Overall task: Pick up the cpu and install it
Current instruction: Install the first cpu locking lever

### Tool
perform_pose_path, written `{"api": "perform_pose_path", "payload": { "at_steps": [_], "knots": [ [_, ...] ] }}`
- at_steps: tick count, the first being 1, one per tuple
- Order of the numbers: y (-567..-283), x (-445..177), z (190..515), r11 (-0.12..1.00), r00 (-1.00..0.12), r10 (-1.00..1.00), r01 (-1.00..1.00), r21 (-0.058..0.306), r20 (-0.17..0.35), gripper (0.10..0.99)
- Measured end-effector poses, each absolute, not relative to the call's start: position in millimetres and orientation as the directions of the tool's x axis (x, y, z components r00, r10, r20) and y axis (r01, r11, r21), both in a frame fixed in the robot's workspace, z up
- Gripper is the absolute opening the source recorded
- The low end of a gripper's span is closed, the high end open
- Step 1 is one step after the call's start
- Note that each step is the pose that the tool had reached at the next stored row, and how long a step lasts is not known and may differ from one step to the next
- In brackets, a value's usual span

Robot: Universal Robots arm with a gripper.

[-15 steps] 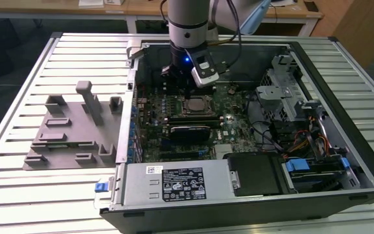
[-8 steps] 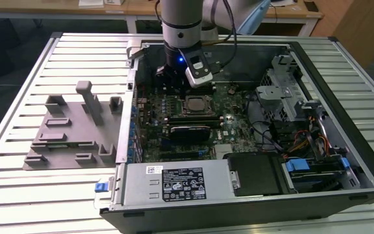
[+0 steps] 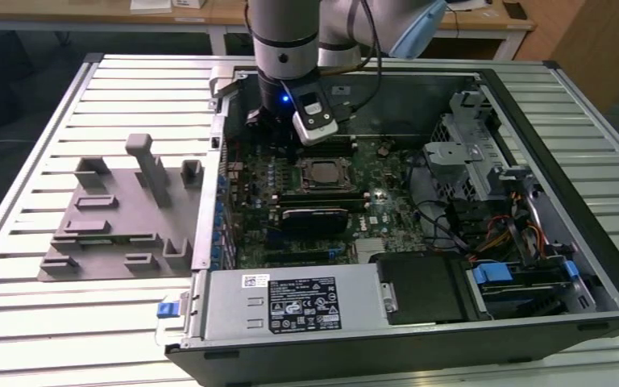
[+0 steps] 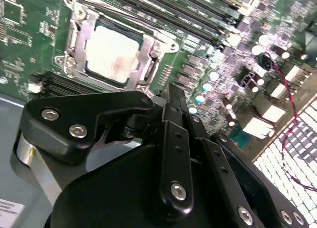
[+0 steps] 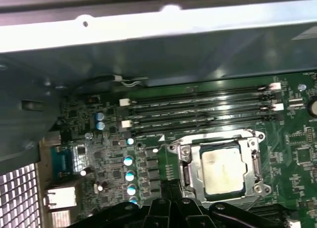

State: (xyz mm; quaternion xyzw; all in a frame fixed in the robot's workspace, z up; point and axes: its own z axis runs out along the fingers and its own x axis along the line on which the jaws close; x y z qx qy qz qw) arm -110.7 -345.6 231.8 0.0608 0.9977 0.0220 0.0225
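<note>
Ribbed metal slat desk carries the open black PC case. Square silvery cpu sits in its shiny socket frame; hand nearby, fingers together, holding nothing.

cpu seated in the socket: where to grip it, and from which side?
The cpu lies flat in its socket, the metal frame ringing it closely, so just its pale top is exposed. Likely come straight down from above and take two opposite edges. The frame and the memory slots beside it seem to block any sideways approach. Edge clearance is hard to judge.
</note>
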Motion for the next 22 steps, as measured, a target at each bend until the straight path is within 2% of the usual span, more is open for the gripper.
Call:
{"api": "perform_pose_path", "payload": {
  "at_steps": [10,12,14,22],
  "knots": [
    [-346,-123,232,0.991,-0.992,0.123,0.12,0.053,-0.041,0.106],
    [-346,-123,232,0.99,-0.992,0.123,0.12,0.077,-0.038,0.106],
    [-346,-123,235,0.984,-0.992,0.125,0.12,0.128,-0.032,0.106],
    [-346,-123,247,0.983,-0.992,0.125,0.12,0.136,-0.032,0.106]
  ]
}}
